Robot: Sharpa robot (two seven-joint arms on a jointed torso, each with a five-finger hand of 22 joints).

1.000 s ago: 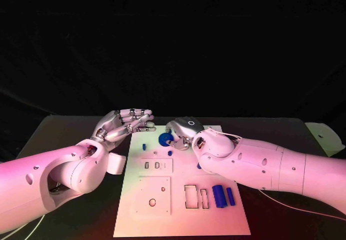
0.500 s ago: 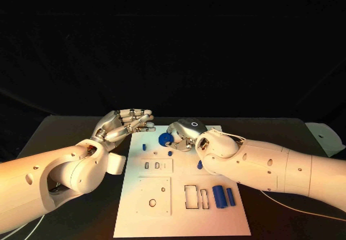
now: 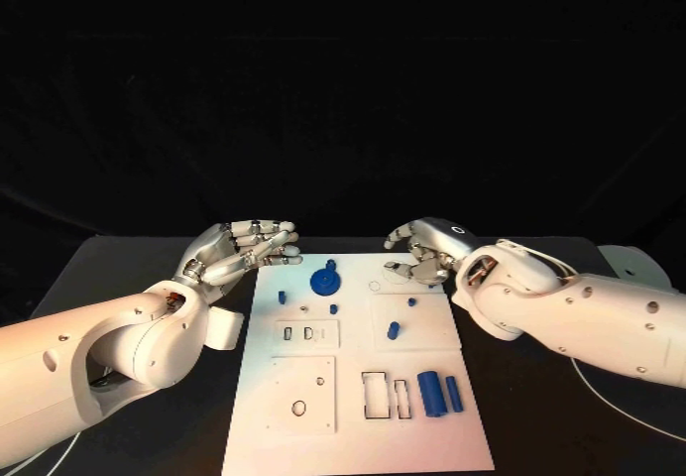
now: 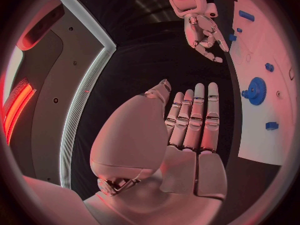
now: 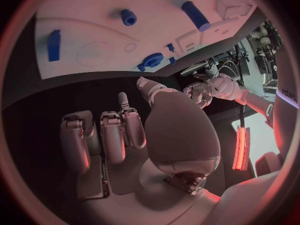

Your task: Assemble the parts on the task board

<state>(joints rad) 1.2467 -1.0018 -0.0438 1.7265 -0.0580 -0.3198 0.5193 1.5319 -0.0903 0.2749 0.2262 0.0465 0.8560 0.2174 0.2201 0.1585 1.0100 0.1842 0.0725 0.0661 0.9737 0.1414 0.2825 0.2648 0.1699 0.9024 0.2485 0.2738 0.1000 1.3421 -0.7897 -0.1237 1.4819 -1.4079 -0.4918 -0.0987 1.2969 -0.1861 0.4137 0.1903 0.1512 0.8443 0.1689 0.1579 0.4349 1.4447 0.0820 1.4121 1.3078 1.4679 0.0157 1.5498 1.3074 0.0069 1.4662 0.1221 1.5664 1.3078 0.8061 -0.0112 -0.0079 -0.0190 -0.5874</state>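
The white task board (image 3: 358, 416) lies in the middle of the black table. A blue gear (image 3: 326, 281) sits on the board's far part, free of both hands; it is also seen from the left wrist (image 4: 255, 90) and the right wrist (image 5: 152, 61). My right hand (image 3: 424, 248) hovers over the board's far right corner, fingers loosely curled, holding nothing. My left hand (image 3: 243, 248) hangs just off the board's far left corner, its straight fingers (image 4: 194, 120) empty. Two blue cylinders (image 3: 440, 393) lie at the near right.
Small blue pieces (image 3: 392, 330) are scattered over the board's middle. Raised white plates with cut-outs (image 3: 304, 395) take up the near left of the board. A white object (image 3: 633, 266) sits at the table's right edge. Bare black table flanks the board.
My right hand has drawn away from the blue gear to the right. The gear still rests on the board. The left hand has barely moved.
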